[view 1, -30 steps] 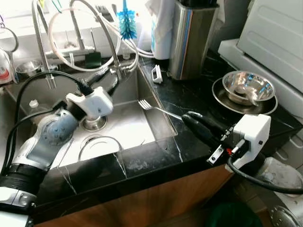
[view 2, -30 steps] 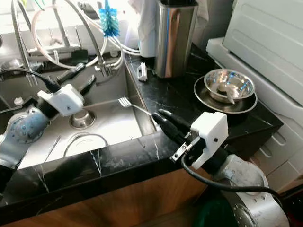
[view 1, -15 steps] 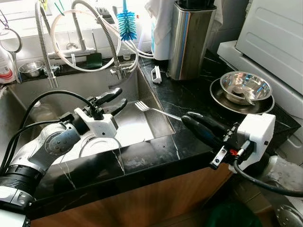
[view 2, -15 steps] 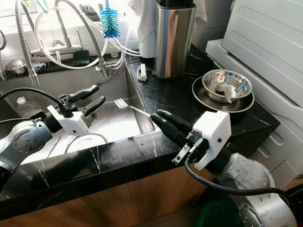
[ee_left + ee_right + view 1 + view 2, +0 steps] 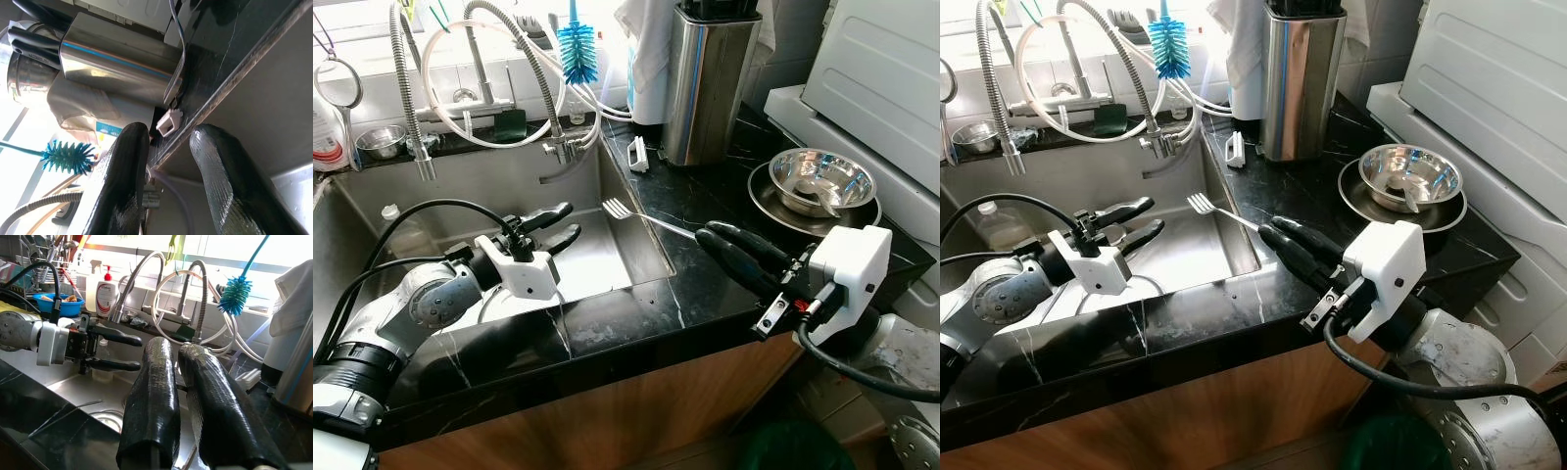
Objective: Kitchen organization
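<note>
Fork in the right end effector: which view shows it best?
The left eye view: the whole fork shows, tines over the sink, handle running back into the right end effector. The right eye view shows much the same. The right wrist view shows just a sliver of handle between the fingers.

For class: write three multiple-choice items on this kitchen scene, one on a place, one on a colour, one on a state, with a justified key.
1. Where do the fork's tines point?
A. over the sink
B. into the steel bowl
C. at the floor

2. What colour are the bottle brush's bristles?
A. red
B. blue
C. yellow

3. What state is the left end effector in?
A. shut on a plate
B. shut on the fork
C. open, holding nothing

Key:
1 A: the fork juts from the right end effector over the sink.
2 B: the bottle brush is blue.
3 C: the left end effector has its fingers apart, nothing between them.
</note>
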Controlling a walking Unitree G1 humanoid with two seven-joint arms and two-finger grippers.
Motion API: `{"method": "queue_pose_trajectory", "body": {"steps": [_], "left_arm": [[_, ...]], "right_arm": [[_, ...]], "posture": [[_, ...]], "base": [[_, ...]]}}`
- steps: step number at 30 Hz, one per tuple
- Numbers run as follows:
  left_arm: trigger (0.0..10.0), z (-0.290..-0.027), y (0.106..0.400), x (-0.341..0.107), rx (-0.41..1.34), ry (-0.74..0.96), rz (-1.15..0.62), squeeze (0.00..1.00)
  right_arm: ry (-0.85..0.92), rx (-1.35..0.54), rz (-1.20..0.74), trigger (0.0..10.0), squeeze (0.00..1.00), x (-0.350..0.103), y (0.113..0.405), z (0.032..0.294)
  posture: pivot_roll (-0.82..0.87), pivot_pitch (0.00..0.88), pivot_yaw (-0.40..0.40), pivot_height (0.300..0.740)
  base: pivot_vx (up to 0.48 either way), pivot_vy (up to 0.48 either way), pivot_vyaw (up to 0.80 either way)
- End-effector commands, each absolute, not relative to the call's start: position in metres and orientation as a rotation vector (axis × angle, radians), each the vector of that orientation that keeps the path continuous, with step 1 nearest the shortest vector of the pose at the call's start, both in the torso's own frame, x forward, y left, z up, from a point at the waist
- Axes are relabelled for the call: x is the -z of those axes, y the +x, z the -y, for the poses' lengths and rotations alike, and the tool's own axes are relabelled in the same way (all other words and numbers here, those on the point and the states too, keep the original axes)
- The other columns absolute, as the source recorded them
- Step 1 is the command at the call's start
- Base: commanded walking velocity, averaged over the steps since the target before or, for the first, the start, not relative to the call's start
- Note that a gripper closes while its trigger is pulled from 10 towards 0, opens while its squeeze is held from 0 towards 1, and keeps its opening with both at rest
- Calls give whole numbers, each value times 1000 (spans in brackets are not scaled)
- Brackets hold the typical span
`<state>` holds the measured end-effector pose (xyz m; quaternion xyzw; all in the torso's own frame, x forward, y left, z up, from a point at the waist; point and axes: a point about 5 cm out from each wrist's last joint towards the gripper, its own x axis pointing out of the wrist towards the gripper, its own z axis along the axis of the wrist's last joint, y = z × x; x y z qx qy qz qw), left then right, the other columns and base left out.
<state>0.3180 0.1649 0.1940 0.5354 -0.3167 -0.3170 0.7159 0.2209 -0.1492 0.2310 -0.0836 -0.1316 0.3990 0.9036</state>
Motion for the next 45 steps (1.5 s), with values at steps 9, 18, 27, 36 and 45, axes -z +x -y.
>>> {"method": "queue_pose_trajectory", "body": {"steps": [9,18,27,36,45], "left_arm": [[10000,-150,319,-197,752,1158,728,0],[10000,-138,316,-201,768,1104,763,0],[5412,-133,314,-206,767,1074,785,0],[0,-130,312,-204,779,1058,776,0],[0,-129,311,-203,801,1059,766,0]], "right_arm": [[-128,-896,291,10000,0,-234,216,136],[-107,-905,285,10000,0,-231,215,133],[-97,-912,282,10000,0,-229,216,130],[-96,-908,278,10000,0,-229,216,131],[-101,-906,276,10000,0,-228,218,130]], "posture": [[29,31,35,740],[31,37,36,740],[32,37,36,740],[31,36,36,740],[32,36,36,740]], "base": [[0,0,0],[0,0,0],[0,0,0],[0,0,0],[0,0,0]]}}
